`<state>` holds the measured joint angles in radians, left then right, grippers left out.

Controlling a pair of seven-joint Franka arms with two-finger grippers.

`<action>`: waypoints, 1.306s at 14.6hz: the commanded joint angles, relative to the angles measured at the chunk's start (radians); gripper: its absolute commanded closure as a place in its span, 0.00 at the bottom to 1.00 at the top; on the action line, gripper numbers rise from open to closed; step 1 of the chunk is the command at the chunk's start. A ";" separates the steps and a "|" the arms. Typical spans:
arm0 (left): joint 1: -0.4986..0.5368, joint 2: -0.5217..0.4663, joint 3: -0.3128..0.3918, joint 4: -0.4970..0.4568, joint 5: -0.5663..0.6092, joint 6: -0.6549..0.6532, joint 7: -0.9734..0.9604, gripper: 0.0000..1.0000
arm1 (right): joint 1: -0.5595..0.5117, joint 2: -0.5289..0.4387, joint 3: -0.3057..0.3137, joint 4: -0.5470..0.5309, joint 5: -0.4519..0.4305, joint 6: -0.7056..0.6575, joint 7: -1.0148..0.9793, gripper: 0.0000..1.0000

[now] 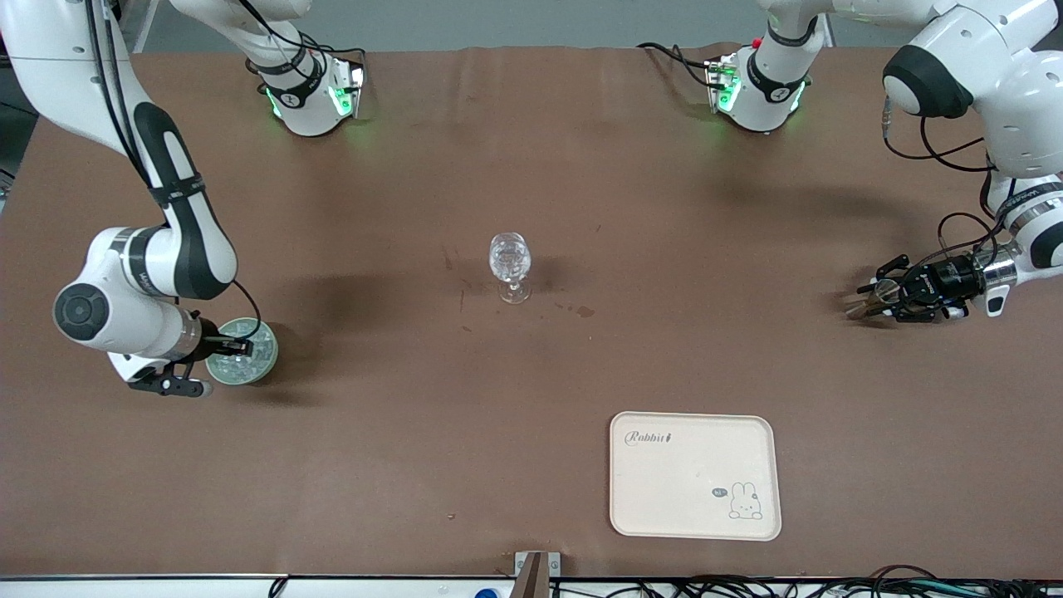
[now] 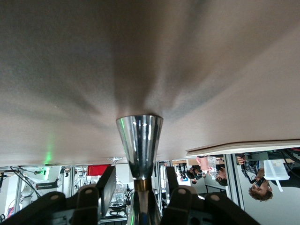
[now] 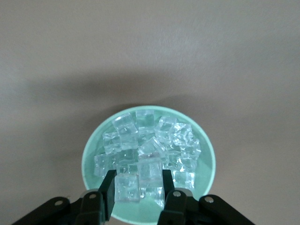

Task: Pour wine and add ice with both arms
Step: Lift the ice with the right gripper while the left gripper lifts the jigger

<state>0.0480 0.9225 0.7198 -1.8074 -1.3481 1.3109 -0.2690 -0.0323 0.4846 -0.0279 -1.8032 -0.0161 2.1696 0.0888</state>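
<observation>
Over ice [image 3: 149, 154], right gripper [image 3: 137, 190] hides cubes

I see small clear ice cubes [image 3: 147, 154] in a round green bowl [image 1: 262, 363] toward the right arm's end, clear stemmed glass [image 1: 510, 266] mid-table, cream rectangular tray [image 1: 694, 475] nearer the front camera.

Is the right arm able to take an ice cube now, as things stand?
It probably already has: the right pincer is closed on ice over the green bowl.

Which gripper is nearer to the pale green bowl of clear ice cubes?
The right. The right gripper is over the pale green bowl, fingers closed on clear ice cubes. The left gripper, at the left arm's end of the table, is closing on a shiny metal cup.
</observation>
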 commanded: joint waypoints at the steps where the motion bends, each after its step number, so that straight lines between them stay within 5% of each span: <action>1: 0.001 0.001 0.007 -0.001 -0.022 -0.004 0.001 0.54 | -0.009 -0.018 0.000 0.106 0.019 -0.121 -0.009 0.91; 4: -0.002 -0.001 0.006 -0.004 -0.023 -0.004 -0.001 0.81 | -0.012 -0.052 -0.003 0.157 0.019 -0.178 -0.011 0.92; 9: -0.005 -0.007 0.006 -0.013 -0.022 -0.022 0.001 0.99 | -0.009 -0.159 -0.004 0.165 0.019 -0.192 0.005 0.92; 17: -0.020 -0.132 0.003 -0.013 0.053 -0.169 -0.030 0.99 | -0.011 -0.349 -0.006 0.189 0.016 -0.371 0.006 0.92; 19: -0.023 -0.195 -0.049 -0.013 0.087 -0.194 -0.056 0.99 | -0.012 -0.405 -0.006 0.189 0.016 -0.419 0.006 0.92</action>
<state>0.0332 0.8094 0.7107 -1.8032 -1.3064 1.1287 -0.2917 -0.0354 0.1452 -0.0373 -1.5986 -0.0160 1.7895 0.0897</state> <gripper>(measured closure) 0.789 0.568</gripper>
